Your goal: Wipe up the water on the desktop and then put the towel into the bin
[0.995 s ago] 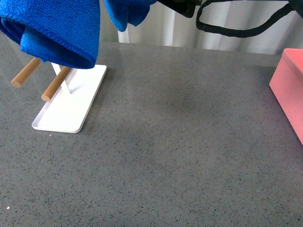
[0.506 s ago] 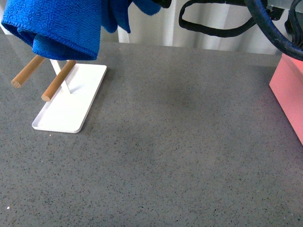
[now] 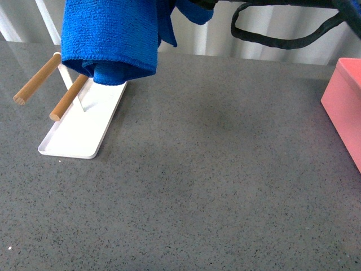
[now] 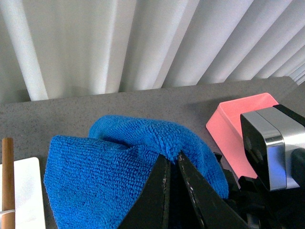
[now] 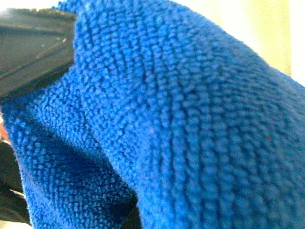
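**Towel**: blue. We list it off the desktop, hanging bunched in the air above the far end of the white tray and well apart from the bin.

**Left gripper**: fingers pressed together, pinching a fold at the top of the towel.

**Right gripper**: one dark finger lies against the cloth, and the towel fills that view. We cannot tell whether it grips.

**Risks, as we judge them:**
- A single pinched fold may slip and drop the towel short of the spill.
- The low-hanging end may snag a wooden bar or drag the tray.
- The looping black cable may catch the cloth.
- We see no clear puddle on the speckled top, so a wipe may miss it.

**Containers:**
- Bin: pink, at the right edge. The part of its inside that we see from the left wrist holds nothing.
- Tray: carries only its stand with two bars.
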